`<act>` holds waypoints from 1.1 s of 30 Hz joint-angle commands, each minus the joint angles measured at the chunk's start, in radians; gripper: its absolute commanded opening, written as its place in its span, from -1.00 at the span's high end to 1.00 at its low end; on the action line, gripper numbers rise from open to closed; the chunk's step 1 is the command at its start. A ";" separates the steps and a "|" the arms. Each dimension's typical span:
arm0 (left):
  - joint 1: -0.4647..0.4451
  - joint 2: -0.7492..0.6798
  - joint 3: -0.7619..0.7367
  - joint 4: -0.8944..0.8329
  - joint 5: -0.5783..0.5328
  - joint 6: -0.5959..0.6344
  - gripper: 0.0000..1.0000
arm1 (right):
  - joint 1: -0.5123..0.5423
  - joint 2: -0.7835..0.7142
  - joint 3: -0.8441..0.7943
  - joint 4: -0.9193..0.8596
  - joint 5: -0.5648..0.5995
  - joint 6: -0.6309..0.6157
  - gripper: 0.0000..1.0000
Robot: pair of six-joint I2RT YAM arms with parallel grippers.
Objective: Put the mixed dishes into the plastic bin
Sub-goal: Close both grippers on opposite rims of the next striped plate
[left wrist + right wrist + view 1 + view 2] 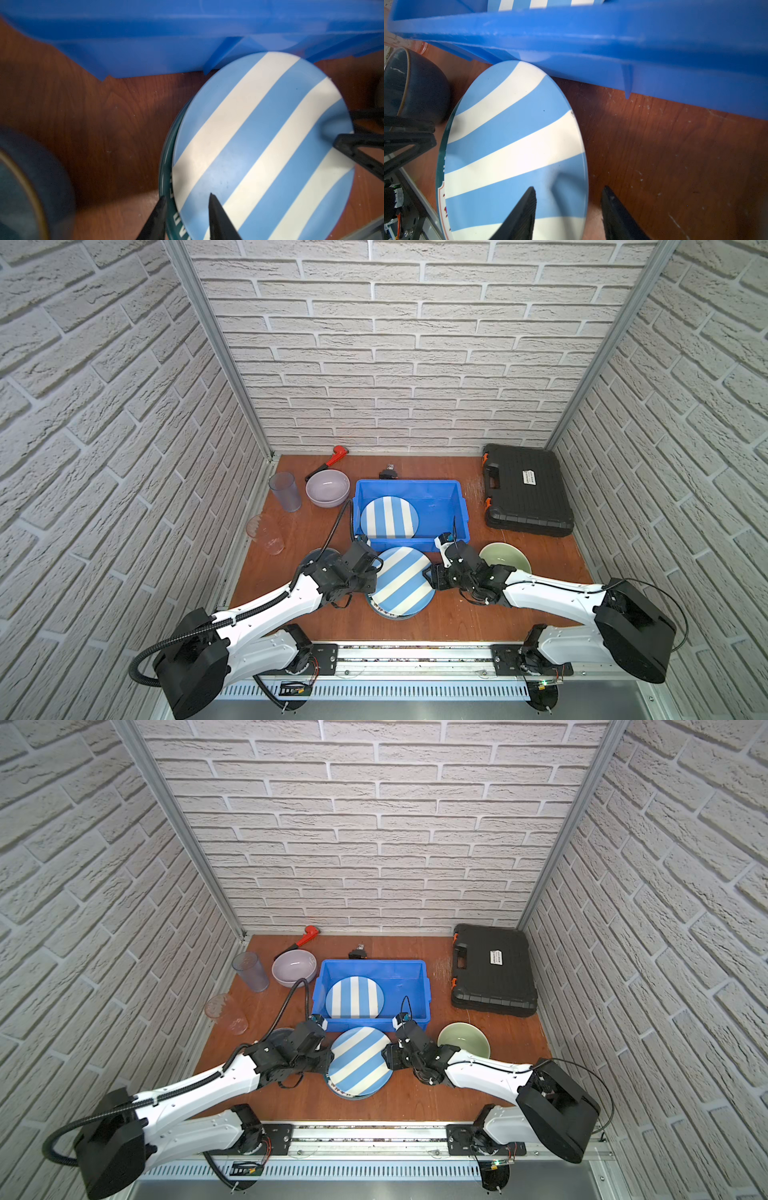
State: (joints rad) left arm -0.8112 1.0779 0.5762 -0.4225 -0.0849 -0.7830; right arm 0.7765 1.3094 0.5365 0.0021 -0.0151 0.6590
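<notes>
A blue-and-white striped plate [401,580] lies on a teal-rimmed lettered plate [166,166], just in front of the blue plastic bin [411,542]. A second striped plate [389,517] lies inside the bin. My left gripper [188,197] straddles both rims on the stack's left side, one finger outside the teal rim and one on the striped plate; whether it pinches is unclear. My right gripper [569,188] stands open astride the striped plate's right edge, with bare table showing beside the outer finger. A dark blue bowl [419,87] sits under my left arm.
A pale green bowl [505,558] sits right of my right wrist. At the back left are a lilac bowl [327,488], two upright tumblers and a red-headed wrench [328,462]. A black tool case [525,489] lies at the back right.
</notes>
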 commanded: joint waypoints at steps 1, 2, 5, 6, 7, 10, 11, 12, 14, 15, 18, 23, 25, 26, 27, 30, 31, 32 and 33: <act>-0.006 -0.014 -0.015 0.008 0.006 0.016 0.25 | 0.011 0.005 0.023 0.018 0.017 0.008 -0.05; -0.006 -0.010 -0.016 0.010 0.009 0.019 0.23 | 0.011 0.006 0.023 0.019 0.017 0.008 -0.05; -0.006 0.003 -0.019 0.010 0.018 0.021 0.22 | 0.010 0.004 0.025 0.019 0.017 0.008 -0.05; -0.006 0.006 -0.020 0.012 0.021 0.022 0.22 | 0.010 0.004 0.026 0.021 0.017 0.007 -0.05; -0.006 0.010 -0.022 0.017 0.027 0.022 0.22 | 0.010 0.002 0.026 0.017 0.017 0.008 -0.05; -0.006 0.022 -0.028 0.043 0.050 0.026 0.23 | 0.010 0.002 0.027 0.016 0.018 0.008 -0.05; -0.006 0.026 -0.031 0.054 0.058 0.027 0.23 | 0.011 0.002 0.028 0.016 0.018 0.008 -0.05; -0.006 0.030 -0.033 0.062 0.064 0.027 0.23 | 0.010 0.004 0.027 0.016 0.018 0.011 -0.05; -0.006 0.047 -0.035 0.067 0.065 0.025 0.23 | 0.010 0.004 0.026 0.016 0.018 0.010 -0.05; -0.006 0.055 -0.034 0.064 0.066 0.025 0.24 | 0.011 0.002 0.026 0.015 0.018 0.010 -0.05; -0.006 0.074 -0.033 0.054 0.055 0.022 0.24 | 0.010 -0.001 0.023 0.012 0.021 0.012 -0.05; -0.006 0.088 -0.038 0.052 0.051 0.016 0.25 | 0.010 -0.011 0.022 0.006 0.020 0.012 -0.04; -0.006 0.093 -0.042 0.059 0.054 0.015 0.25 | 0.011 -0.016 0.022 0.003 0.016 0.010 -0.04; -0.006 0.095 -0.042 0.064 0.056 0.014 0.25 | 0.012 -0.019 0.023 0.003 0.014 0.008 -0.04; -0.006 0.101 -0.044 0.069 0.058 0.014 0.25 | 0.012 -0.022 0.023 0.000 0.012 0.008 -0.04; -0.007 0.117 -0.046 0.090 0.071 0.013 0.25 | 0.011 -0.037 0.022 -0.006 0.007 0.007 -0.02; -0.006 0.125 -0.047 0.098 0.077 0.012 0.25 | 0.013 -0.044 0.022 -0.010 0.006 0.007 -0.01; -0.006 0.132 -0.048 0.108 0.082 0.011 0.25 | 0.014 -0.052 0.020 -0.013 0.006 0.007 0.01; -0.006 0.139 -0.049 0.117 0.086 0.012 0.25 | 0.014 -0.058 0.020 -0.016 0.006 0.006 0.03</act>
State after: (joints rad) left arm -0.8139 1.1946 0.5541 -0.3164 -0.0078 -0.7712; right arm 0.7780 1.2869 0.5404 -0.0105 -0.0120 0.6643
